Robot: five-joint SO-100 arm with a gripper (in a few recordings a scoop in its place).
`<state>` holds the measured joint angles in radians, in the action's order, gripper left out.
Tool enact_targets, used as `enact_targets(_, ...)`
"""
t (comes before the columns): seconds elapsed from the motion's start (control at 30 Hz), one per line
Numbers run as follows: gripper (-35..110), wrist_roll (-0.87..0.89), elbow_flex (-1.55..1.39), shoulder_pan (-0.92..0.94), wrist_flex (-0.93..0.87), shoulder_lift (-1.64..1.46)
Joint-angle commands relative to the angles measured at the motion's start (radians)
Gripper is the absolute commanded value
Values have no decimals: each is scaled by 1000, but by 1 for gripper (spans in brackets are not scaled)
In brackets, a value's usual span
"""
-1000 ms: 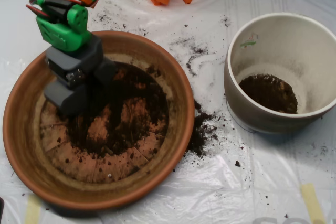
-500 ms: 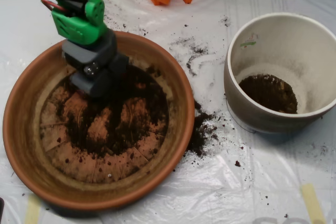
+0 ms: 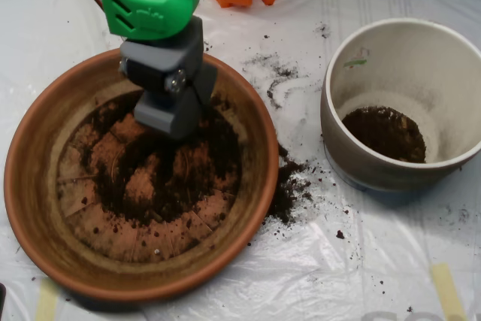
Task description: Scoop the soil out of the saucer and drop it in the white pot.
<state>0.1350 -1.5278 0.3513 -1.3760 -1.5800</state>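
We are lifting the scoop [image 3: 171, 114] up and toward the upper right of the saucer [image 3: 37, 208]; a second ago it was sitting low on the left side of the dish. It is looking pressed together, though we cannot tell whether it is carrying a load. Most of the soil [image 3: 169, 178] is lying just below the scoop across the grooved floor, and the left part where we were working is showing barer terracotta. The white pot [image 3: 346, 152] is standing well to the scoop's right, already holding some soil. We judge we are starting the carry toward it.
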Motion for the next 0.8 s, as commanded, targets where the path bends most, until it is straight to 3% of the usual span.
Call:
enact_targets(0.0, -1, -15, 175, -48, -67, -104)
enact_targets(0.47, -1, -160, 109, -337, -66, -327)
enact_targets(0.77, -1, -239, 314, -604, -149, -233)
